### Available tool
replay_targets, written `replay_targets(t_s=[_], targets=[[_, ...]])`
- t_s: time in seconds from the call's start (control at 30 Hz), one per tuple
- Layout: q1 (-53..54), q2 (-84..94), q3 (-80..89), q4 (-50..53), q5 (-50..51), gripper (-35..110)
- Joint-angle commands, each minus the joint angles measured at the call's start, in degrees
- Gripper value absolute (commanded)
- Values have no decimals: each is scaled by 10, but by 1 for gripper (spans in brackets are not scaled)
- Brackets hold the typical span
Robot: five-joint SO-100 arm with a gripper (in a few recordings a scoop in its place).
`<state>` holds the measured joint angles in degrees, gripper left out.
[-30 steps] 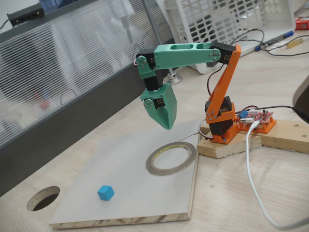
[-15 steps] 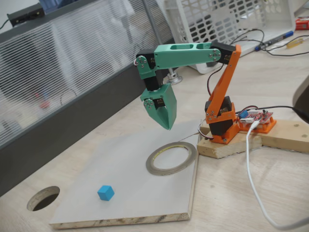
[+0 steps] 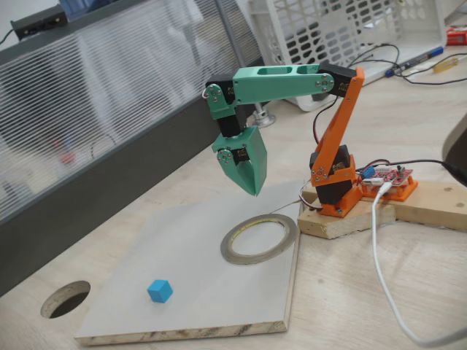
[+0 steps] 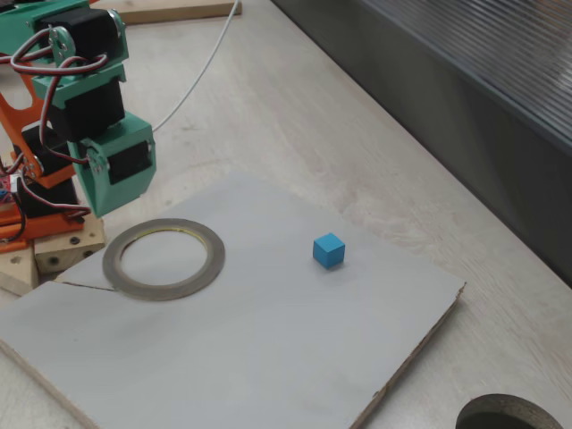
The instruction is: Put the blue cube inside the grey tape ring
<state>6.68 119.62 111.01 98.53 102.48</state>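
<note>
Blue cube (image 4: 329, 250) on grey board (image 4: 268, 357) (well apart from grey tape ring (image 4: 164, 259)), green end effector (image 4: 112, 201) above ring's edge

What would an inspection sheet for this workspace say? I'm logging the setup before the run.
Surface: grey board lying on a wooden table, which has a round hole.
Job's things: blue cube on the board, apart from the grey tape ring, whose opening holds nothing.
Clutter: white basket, pens at the back.
Pincer: pincer hangs above the board near the ring, holding nothing; looks shut.
Cables: white cable across the table; thin wires at the arm's base.
Surroundings: ribbed partition along the table's edge.
</note>
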Motion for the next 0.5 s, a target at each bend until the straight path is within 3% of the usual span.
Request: replay_targets(t_s=[0.0,0.37,0.47], targets=[[4,7,-5,5,9,1],[-2,7,-5,5,7,1],[-54,7,-5,5,6,1]])
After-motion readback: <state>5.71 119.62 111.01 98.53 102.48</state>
